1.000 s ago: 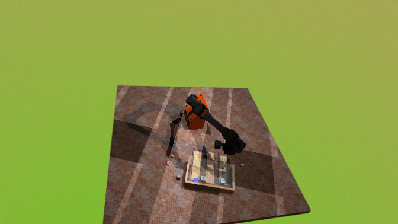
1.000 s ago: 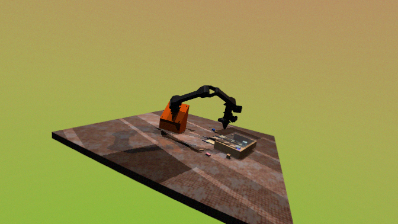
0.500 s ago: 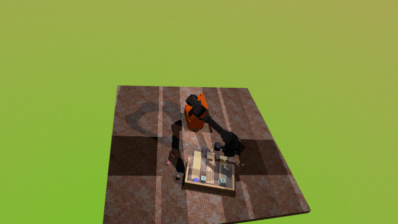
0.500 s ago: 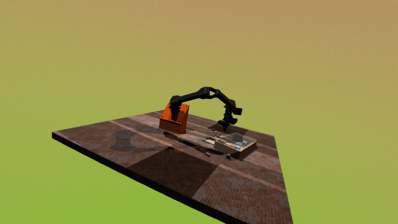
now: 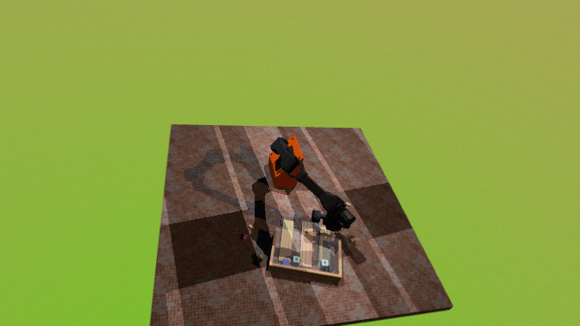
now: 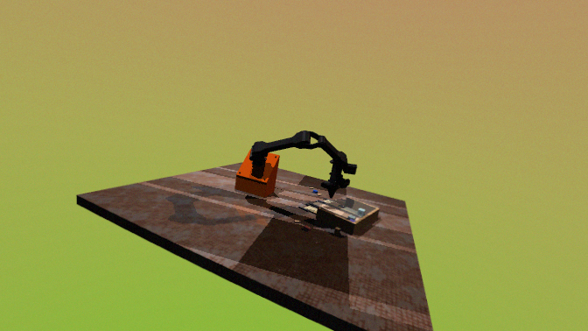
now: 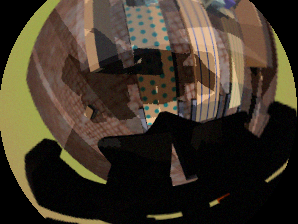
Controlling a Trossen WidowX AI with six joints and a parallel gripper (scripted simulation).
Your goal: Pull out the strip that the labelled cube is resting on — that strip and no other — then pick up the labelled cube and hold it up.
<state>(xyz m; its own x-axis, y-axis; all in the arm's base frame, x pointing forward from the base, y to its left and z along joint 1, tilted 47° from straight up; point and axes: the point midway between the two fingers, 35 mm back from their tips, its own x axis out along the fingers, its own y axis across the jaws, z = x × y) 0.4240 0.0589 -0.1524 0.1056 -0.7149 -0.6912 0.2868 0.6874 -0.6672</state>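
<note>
My gripper (image 6: 332, 195) (image 7: 162, 115) is shut and empty, pointing down above the outer ends of the strips, close to the dotted one. The teal-dotted strip (image 5: 324, 249) (image 7: 142, 25) lies at the right in the top view, a blue-lined strip (image 5: 306, 259) (image 7: 207, 100) in the middle and a plain yellowish strip (image 5: 286, 241) (image 7: 236, 90) at the left. A pale cube (image 5: 324, 262) is at the dotted strip's far end. Another pale cube (image 5: 296, 259) is between the other two strips, and a purple cube (image 5: 286, 261) is by the plain one. The cube labels are too small to read.
A wooden-walled box (image 5: 306, 272) (image 6: 337, 221) under a clear cover surrounds the strips, whose near ends stick out toward the arm base (image 5: 282, 178) (image 6: 255, 186). Small loose pieces lie around it: a red one (image 5: 244, 236) (image 6: 305, 228), a blue one (image 6: 315, 191) and a tan one (image 5: 352, 239) (image 7: 90, 111).
</note>
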